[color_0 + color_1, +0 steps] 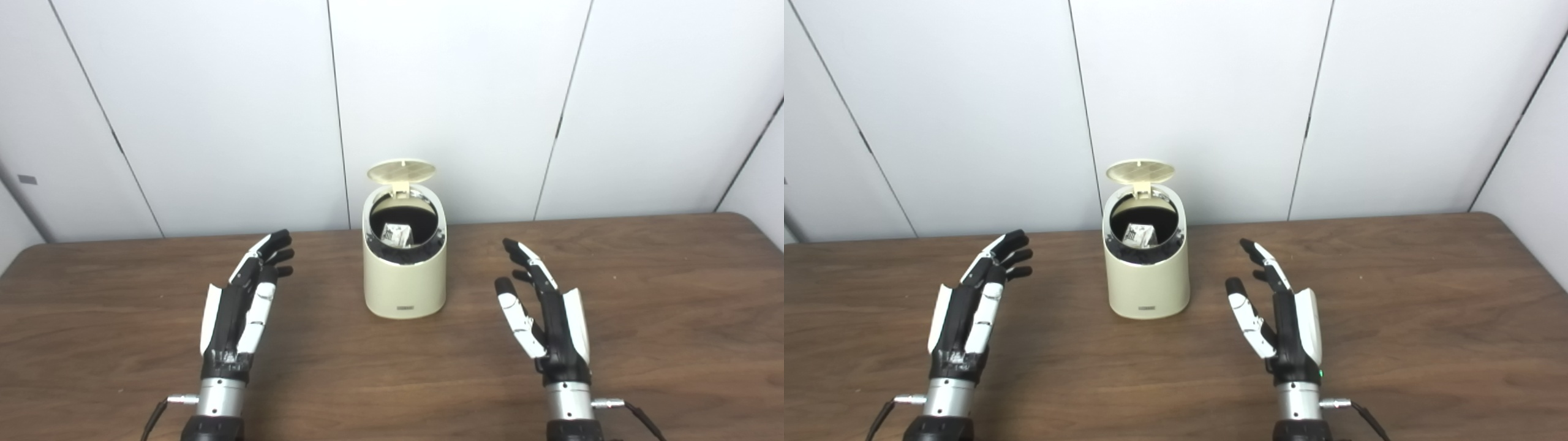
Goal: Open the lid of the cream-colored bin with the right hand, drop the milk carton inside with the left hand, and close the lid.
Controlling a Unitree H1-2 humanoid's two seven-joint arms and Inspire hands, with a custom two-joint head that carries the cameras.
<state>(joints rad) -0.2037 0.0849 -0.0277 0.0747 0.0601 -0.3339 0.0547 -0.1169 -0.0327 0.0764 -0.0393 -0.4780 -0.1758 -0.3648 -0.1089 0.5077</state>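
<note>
Backdrop: white panelled wall [429,92] with dark seams fills the far side of both of my head views.
Tabletop: dark brown wood-grain tabletop [643,294] carries everything; I see nothing on it but the bin and my two hands.
Bin: cream-coloured rounded plastic bin [404,288] stands upright mid-table, between my hands and a little farther back than both.
Lid: round cream flip lid [402,171] stands raised on its rear hinge, so the dark mouth is exposed.
Carton: small white printed milk carton [396,234] lies inside the bin, tilted, below the rim.
Left hand: black-and-white robot left hand [244,300] is empty, fingers spread and pointing forward, well apart from the bin's left side.
Right hand: black-and-white robot right hand [547,315] is likewise empty and splayed, apart from the bin's right side, lower than the lid.
Remaining step: closing the lid, I judge.
Risk: if I reach low or sideways, my fingers could shove the light bin and slide or tip it; pressing near the hinge may leave the lid unlatched.
</note>
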